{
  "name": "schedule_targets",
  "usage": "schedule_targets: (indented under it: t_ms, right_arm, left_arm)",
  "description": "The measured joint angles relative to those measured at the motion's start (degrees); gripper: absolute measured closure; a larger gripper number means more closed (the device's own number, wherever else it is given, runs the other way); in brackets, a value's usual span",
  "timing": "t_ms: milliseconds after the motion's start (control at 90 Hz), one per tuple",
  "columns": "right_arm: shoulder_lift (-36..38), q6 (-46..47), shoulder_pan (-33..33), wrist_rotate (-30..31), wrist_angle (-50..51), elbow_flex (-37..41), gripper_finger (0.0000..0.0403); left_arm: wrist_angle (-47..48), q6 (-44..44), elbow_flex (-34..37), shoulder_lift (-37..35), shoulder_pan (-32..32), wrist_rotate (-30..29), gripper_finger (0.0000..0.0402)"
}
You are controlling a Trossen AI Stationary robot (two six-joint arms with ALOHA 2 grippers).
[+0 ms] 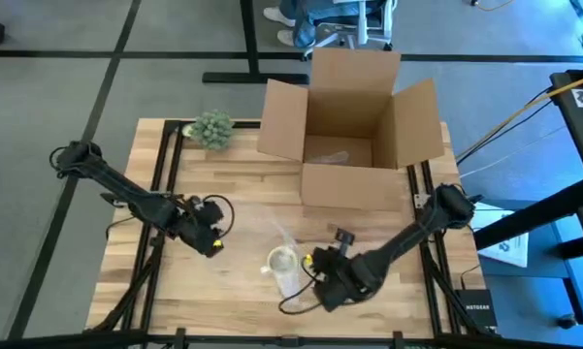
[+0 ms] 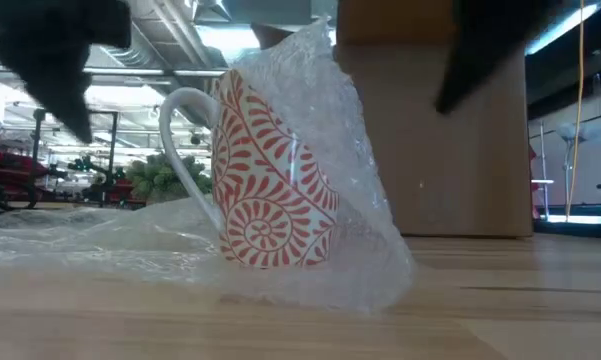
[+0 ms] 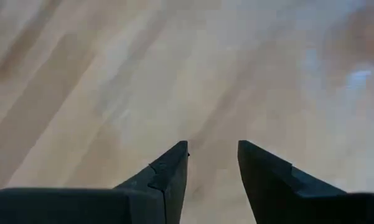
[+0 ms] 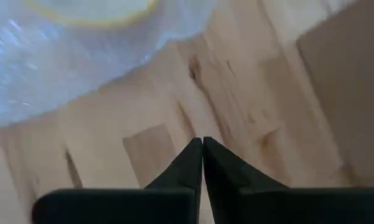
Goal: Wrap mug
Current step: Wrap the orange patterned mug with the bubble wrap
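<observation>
- Mug [image 2: 265, 170], white with a red leaf pattern, stands upright on the wooden table [image 1: 242, 194], near edge, a bit right of centre; handle points left in the low view.
- Bubble wrap [image 2: 365, 200] is draped up over the mug's back and right side, rising above the rim; the rest of the sheet lies flat on the table to the mug's left. Front of the mug is bare.
- From above, the mug [image 1: 282, 262] shows as a pale rim with wrap around it.
- Right gripper [image 1: 322, 281] sits low, just right of the mug, over the table's near edge. Its fingers [image 4: 202, 163] are pressed together, nothing between them; wrap and mug rim show just ahead of it.
- Left gripper [image 1: 211, 233] is left of the mug, apart from it, over the flat bubble wrap. Its fingers [image 3: 174, 165] stand spread with a gap, holding nothing.
- Open cardboard box [image 1: 354, 136] sits at the far side of the table, flaps up, something clear inside.
- Small green plant [image 1: 211, 128] at the far left corner of the table.
</observation>
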State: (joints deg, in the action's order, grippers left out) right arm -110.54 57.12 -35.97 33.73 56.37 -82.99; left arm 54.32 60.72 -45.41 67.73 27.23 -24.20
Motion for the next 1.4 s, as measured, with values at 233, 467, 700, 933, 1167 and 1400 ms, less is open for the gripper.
schedule_targets:
  t_ms: [233, 467, 700, 933, 1167, 1400]
  right_arm:
    - [0.66, 11.65, -1.68, 6.21, -10.68, 9.04, 0.0402]
    - [0.66, 11.64, -1.68, 9.78, -27.24, 16.08, 0.0402]
    - [0.62, 9.08, -3.62, 9.08, -29.91, 17.64, 0.0402]
    - [0.61, 9.03, -4.15, 10.13, -29.88, 17.96, 0.0402]
    - [0.61, 9.03, -4.20, 10.09, -29.97, 17.97, 0.0402]
    - [0.61, 9.03, -4.15, 10.07, -29.99, 17.97, 0.0402]
  left_arm:
    - [6.03, -1.52, 0.00, -0.01, -6.40, 4.75, 0.0276]
    - [5.14, -7.95, 0.03, -0.01, -13.57, 14.83, 0.0276]
    - [2.21, -13.04, 0.07, -0.01, -19.71, 21.57, 0.0276]
    - [1.09, -15.63, 2.78, -0.01, -23.27, 28.02, 0.0276]
    - [-5.84, -14.19, 13.78, 0.26, -26.03, 29.77, 0.0276]
    - [-23.18, -13.15, 20.35, 0.06, -26.11, 33.43, 0.0276]
